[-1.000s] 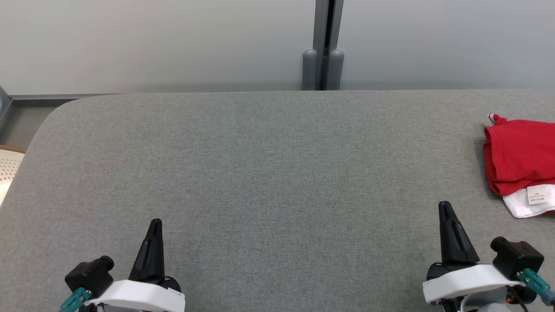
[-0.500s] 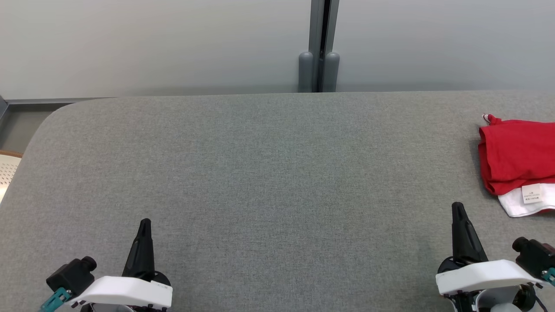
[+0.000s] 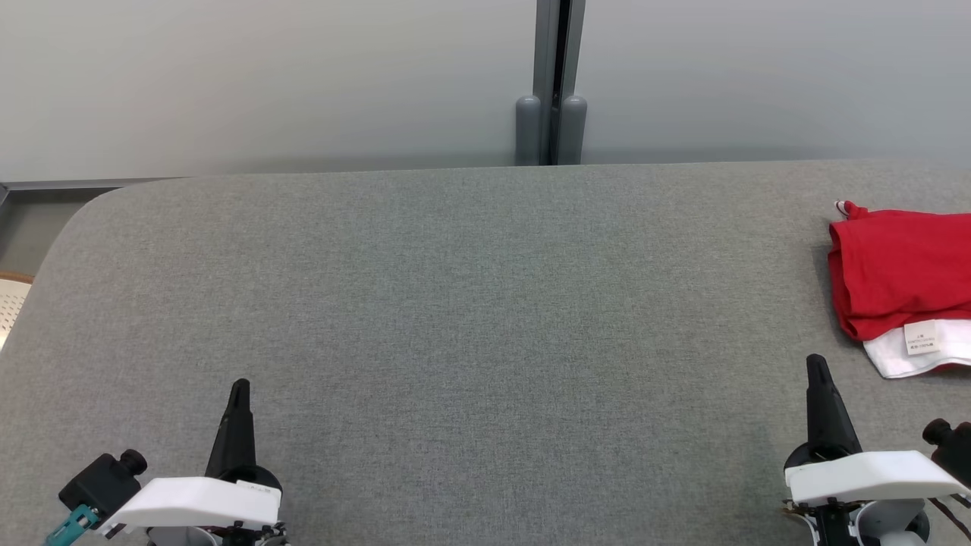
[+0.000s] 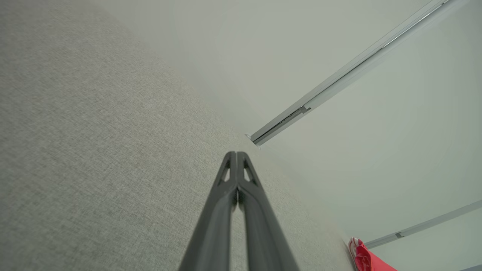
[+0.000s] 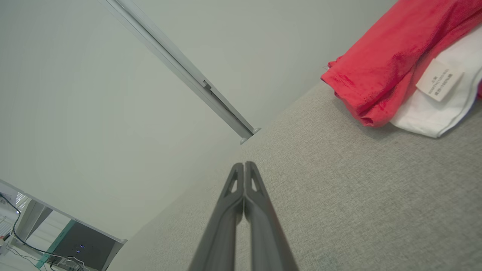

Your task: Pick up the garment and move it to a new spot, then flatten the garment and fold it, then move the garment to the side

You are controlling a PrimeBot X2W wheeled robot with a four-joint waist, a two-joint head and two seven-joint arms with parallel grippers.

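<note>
While the red garment point(image 3: 895, 273) lies folded far toward the grey worktop's point(image 3: 455, 303) right edge and the left gripper point(image 3: 240, 388) and right gripper point(image 3: 816, 364) sit clenched and empty near its front edge, a stray nudge could undo the folds or push it off.

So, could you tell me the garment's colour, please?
The garment is red with white, clearest in right wrist view.
</note>
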